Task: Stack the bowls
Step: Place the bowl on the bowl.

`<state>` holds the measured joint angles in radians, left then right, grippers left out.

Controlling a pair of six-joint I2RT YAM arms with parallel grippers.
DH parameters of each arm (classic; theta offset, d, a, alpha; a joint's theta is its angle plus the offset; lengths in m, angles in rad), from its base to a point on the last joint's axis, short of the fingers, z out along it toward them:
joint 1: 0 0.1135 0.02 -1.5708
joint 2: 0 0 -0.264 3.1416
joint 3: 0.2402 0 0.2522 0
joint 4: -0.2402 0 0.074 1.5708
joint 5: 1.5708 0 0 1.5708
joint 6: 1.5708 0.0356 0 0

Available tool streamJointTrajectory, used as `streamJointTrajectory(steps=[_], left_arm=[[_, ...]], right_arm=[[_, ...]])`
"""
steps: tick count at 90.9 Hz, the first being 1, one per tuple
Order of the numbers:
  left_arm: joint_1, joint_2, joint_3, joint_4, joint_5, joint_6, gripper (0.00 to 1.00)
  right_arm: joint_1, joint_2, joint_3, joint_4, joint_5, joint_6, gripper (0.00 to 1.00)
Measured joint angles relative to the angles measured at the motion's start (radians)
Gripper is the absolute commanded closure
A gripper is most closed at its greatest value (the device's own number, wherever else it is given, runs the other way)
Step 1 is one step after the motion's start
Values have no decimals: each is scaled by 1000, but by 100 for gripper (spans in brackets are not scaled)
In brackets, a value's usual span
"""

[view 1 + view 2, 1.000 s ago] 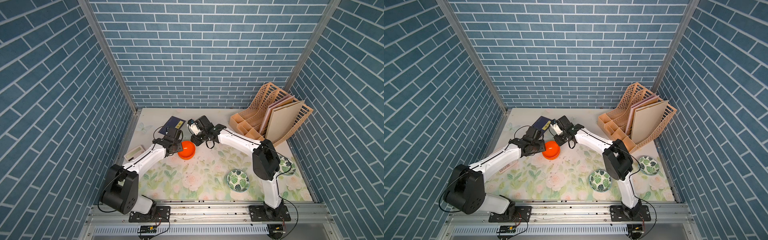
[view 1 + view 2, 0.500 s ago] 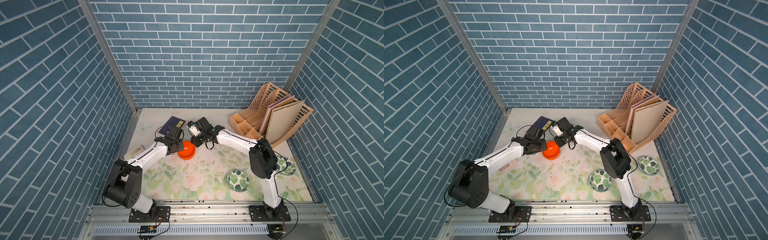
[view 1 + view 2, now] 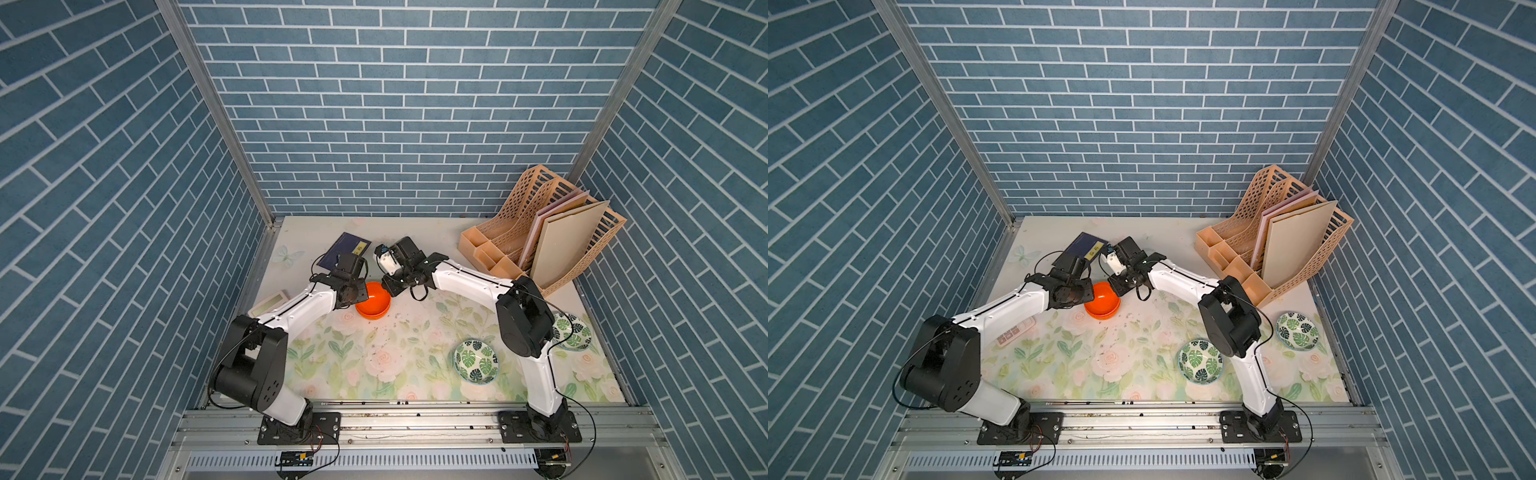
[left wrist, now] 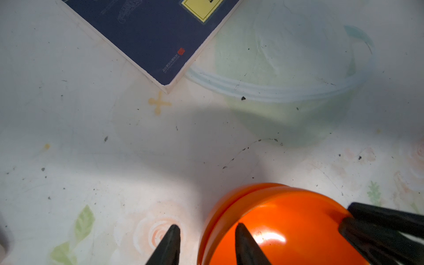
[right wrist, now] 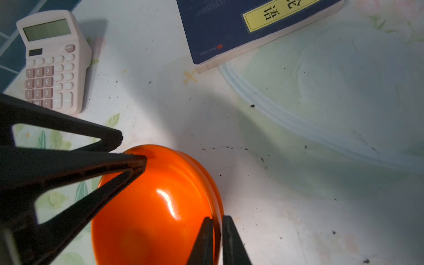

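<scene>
Orange bowl (image 5: 160, 206) glossy, smooth; calculator (image 5: 52, 62) matt plastic; file rack (image 3: 517, 203) perforated plastic; book cover (image 5: 218, 27) matt.

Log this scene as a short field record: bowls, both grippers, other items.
orange bowls: two, nested, upright
leaf-print bowl: alone, unstacked, near the right arm's base
second leaf-print bowl: alone, unstacked, further right
left gripper: jaws open, astride the orange bowls' rim
right gripper: jaws shut on that rim, other side
other items: calculator, blue book, file rack
</scene>
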<state>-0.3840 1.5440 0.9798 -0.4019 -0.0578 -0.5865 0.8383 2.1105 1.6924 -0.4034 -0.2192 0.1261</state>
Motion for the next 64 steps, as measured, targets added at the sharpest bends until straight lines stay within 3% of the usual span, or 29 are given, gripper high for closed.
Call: streamJointTrajectory(steps=[45, 64], left_arm=[[19, 2, 0, 5, 26, 0, 59], [19, 2, 0, 11, 37, 4, 72]], right_arm=[[-8, 24, 0, 0, -41, 8, 96], [-8, 24, 0, 2, -39, 8, 98]])
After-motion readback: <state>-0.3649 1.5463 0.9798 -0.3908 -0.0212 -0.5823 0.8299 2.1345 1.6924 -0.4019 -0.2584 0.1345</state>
